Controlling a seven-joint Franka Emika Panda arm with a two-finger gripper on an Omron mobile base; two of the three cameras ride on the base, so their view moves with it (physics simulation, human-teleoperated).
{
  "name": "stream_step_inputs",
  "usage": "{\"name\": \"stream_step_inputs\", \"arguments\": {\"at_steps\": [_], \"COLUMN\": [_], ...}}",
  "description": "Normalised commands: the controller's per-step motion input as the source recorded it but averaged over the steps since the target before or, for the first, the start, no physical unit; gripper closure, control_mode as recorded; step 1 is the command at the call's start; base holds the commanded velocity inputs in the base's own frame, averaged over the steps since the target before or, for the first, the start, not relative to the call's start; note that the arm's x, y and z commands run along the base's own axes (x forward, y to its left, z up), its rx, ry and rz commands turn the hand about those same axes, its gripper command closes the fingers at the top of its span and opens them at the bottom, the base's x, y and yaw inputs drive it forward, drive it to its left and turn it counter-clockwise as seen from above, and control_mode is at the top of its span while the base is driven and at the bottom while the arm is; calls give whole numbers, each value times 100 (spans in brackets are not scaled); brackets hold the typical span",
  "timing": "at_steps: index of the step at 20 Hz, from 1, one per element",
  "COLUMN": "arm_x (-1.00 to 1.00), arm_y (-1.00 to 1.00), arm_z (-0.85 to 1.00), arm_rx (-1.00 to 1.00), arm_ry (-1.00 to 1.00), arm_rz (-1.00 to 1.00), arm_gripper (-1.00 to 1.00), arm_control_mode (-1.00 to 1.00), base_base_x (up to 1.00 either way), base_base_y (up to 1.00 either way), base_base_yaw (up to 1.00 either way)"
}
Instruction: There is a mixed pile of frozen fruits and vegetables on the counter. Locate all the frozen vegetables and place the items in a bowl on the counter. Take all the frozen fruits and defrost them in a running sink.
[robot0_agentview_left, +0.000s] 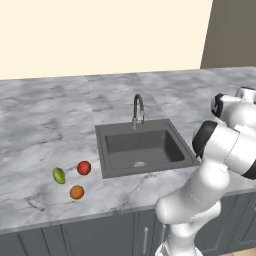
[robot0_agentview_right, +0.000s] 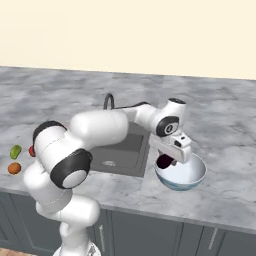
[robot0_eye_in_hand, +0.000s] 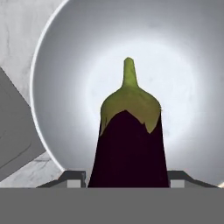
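Your gripper is clamped on the dark purple eggplant, which sits between the finger tips with its green stem pointing out over the pale bowl. In the right base view you see the hand poised just above the bowl's near-left rim, on the marble counter just beside the sink. On the counter at the sink's other side you have the red ball, the orange ball and the yellow-green oval fruit, close together, well apart from the gripper.
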Motion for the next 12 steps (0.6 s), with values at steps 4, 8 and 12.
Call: {"name": "stream_step_inputs", "arguments": {"at_steps": [4, 8, 12], "arm_x": [8, 9, 0], "arm_y": [-31, -20, -2], "arm_z": [-37, -34, 8], "arm_rx": [0, 0, 0], "arm_ry": [1, 3, 0], "arm_rz": [-2, -1, 0], "arm_gripper": [100, -100, -100], "arm_control_mode": [-100, -100, -100], "base_base_x": [0, 0, 0], "base_base_y": [0, 0, 0], "base_base_yaw": [0, 0, 0]}}
